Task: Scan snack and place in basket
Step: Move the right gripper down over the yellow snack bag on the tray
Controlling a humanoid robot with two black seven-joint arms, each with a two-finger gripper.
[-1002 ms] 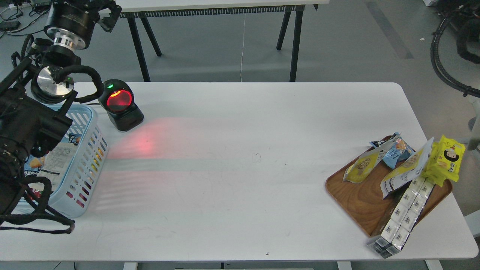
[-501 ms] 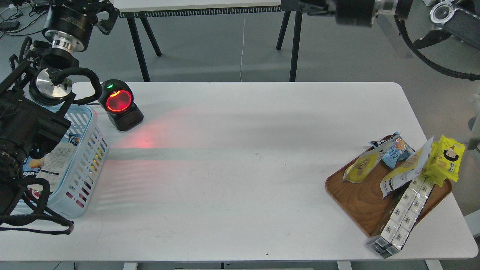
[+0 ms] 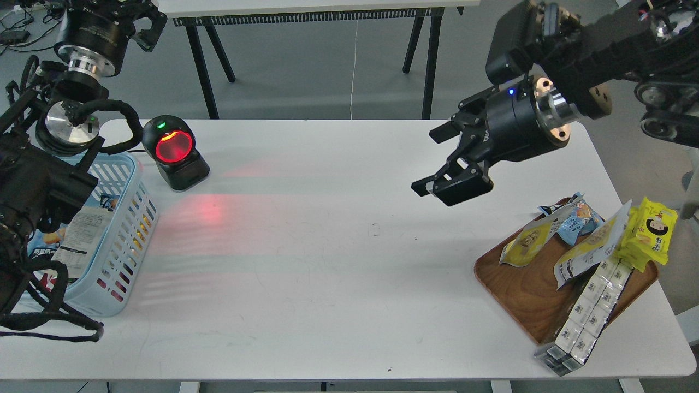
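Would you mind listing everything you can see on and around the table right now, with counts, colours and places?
table: one, white, fills the view.
basket: one, light blue, near left, packets inside.
scanner: one, black, red window lit, behind the basket.
tray: one, brown wood, near right.
snack: one, white and yellow, on the tray's left.
longer pouch: one, yellow-white, leaning mid-tray.
blue packet: one, tray's far end.
yellow bag: one, tray's right edge.
box pack: one, white, overhanging the tray.
left gripper: black, top left, raised.
right gripper: black, open, left of the tray.
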